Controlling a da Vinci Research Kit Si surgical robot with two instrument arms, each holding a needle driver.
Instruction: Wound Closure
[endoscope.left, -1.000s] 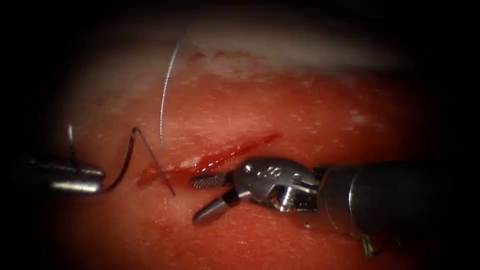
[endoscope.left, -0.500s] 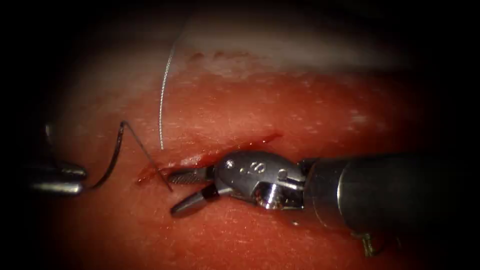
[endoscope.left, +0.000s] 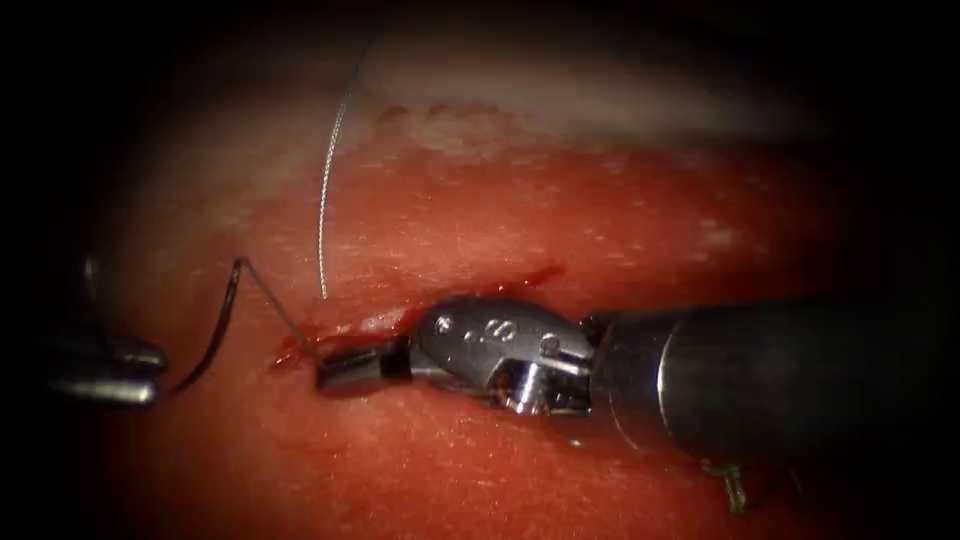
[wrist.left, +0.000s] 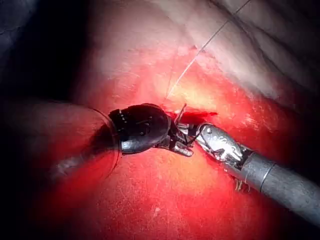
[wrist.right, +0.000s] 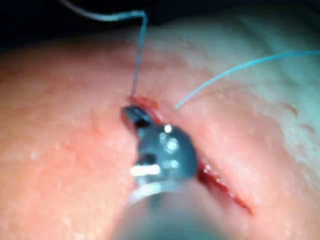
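At the far left of the endoscope view my left tool is shut on the dark curved needle near its lower end. The needle stands free above the tissue, left of the cut. From the needle's upper end the thread slants down to the cut's left end. There my right tool, lying along the cut, is shut on the thread. A second strand rises from the tissue just above the cut. The right wrist view shows the shut jaws at the thread's foot.
Red fluid lines the cut and stains the tissue around it. The right tool's thick shaft covers the ground right of the cut. In the left wrist view both tools' tips meet at the cut's end.
The right tool slid left along the cut and its open jaws closed on the thread. The left tool drew the needle slightly left, straightening the thread.
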